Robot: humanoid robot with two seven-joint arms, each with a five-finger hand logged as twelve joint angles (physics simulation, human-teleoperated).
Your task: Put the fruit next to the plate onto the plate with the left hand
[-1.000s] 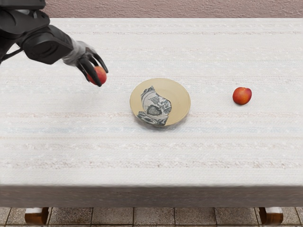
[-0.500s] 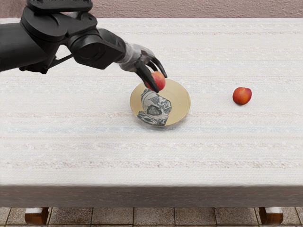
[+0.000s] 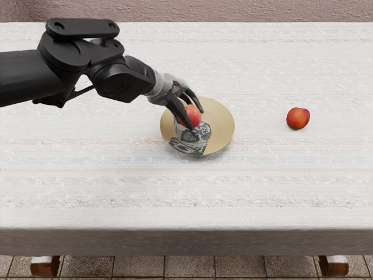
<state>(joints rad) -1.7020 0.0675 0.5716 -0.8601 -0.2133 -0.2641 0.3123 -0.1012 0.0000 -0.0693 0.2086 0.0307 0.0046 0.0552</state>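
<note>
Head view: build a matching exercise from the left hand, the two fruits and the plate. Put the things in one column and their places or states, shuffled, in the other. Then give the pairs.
Things:
1. left hand
2. held fruit
3. plate
4. second fruit

Places or states:
a. lies alone, well to the right of the plate
b. gripped, at the plate's left part
c. shut around a fruit
d. tan with a dark pattern, in the middle of the scene

Pairs: 1-c, 2-b, 3-d, 4-a.
</note>
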